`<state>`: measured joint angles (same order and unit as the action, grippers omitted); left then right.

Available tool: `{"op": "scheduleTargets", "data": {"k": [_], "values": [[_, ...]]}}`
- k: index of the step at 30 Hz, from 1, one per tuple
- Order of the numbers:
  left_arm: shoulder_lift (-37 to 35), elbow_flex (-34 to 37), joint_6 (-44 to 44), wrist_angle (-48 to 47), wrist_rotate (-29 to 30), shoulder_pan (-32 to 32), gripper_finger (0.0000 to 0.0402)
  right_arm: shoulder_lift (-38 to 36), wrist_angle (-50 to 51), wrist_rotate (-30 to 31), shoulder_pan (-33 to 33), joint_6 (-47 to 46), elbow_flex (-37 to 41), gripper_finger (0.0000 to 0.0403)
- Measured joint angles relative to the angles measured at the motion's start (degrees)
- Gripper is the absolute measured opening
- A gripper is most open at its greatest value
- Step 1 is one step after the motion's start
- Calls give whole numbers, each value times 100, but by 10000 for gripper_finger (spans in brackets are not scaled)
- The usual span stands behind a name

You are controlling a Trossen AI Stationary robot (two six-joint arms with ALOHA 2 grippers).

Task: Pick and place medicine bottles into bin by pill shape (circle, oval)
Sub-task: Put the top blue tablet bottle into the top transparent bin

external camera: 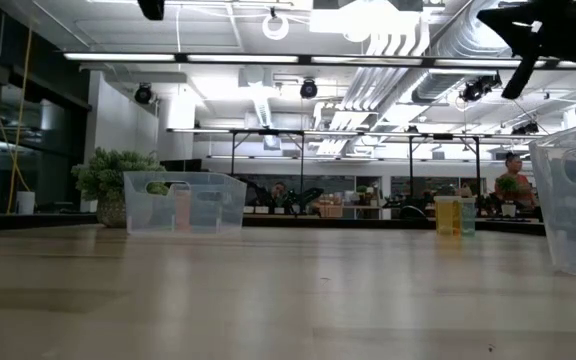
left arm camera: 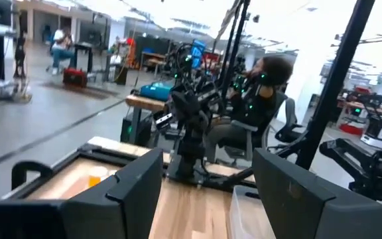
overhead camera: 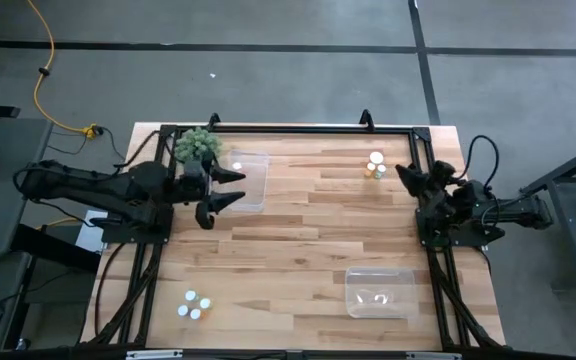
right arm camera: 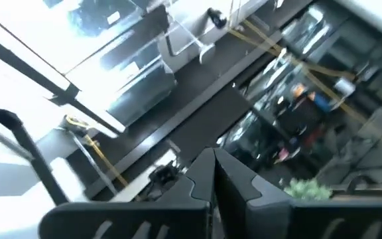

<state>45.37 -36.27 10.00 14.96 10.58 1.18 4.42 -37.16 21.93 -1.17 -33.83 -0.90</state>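
Note:
Four medicine bottles stand in a cluster near the table's front left. Another cluster of bottles stands at the far right, and the low view shows them yellow and teal. One clear bin sits at the far left, a second clear bin at the near right. My left gripper hangs open above the far-left bin with nothing between its fingers. My right gripper is shut and empty, raised at the table's right edge beside the far-right bottles.
A green spiky plant stands at the far left corner, just left of the left bin. A black frame runs along the table's far edge. The wooden middle of the table lies bare. A seated person shows beyond the table.

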Motion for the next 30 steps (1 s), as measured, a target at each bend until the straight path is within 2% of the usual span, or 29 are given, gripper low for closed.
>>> {"op": "scheduleTargets", "data": {"k": [6, 10, 12, 14, 15, 18, 21, 24, 30], "values": [[-498, 0, 78, -63, -253, 195, 223, 1129, 85, 605, 0, 743, -775, 0], [-669, -2, -13, -65, 5, 220, 223, 2000, 526, 1321, 2, 1805, -1501, 0], [-687, -2, 8, -75, 262, 217, 223, 2315, 1196, 1932, 4, 1897, -1897, 0], [-684, -2, 32, -78, 440, 218, 223, 2535, 2298, 2506, 48, 1410, -2333, 0], [-680, -2, 32, -78, 532, 217, 223, 2616, 3088, 2580, 120, 1107, -2583, 1], [-606, -2, 129, -74, 782, 217, 223, 2935, 5378, 2089, 473, 237, -3300, 13], [-530, -2, 365, -92, 897, 217, 223, 3330, 6947, 1424, 924, -203, -3792, 48], [-453, -4, 513, -76, 915, 217, 223, 3710, 7772, 896, 1402, -508, -3979, 101], [-334, -4, 634, -79, 843, 217, 223, 4424, 8396, -134, 2490, -1229, -3927, 193]]}}
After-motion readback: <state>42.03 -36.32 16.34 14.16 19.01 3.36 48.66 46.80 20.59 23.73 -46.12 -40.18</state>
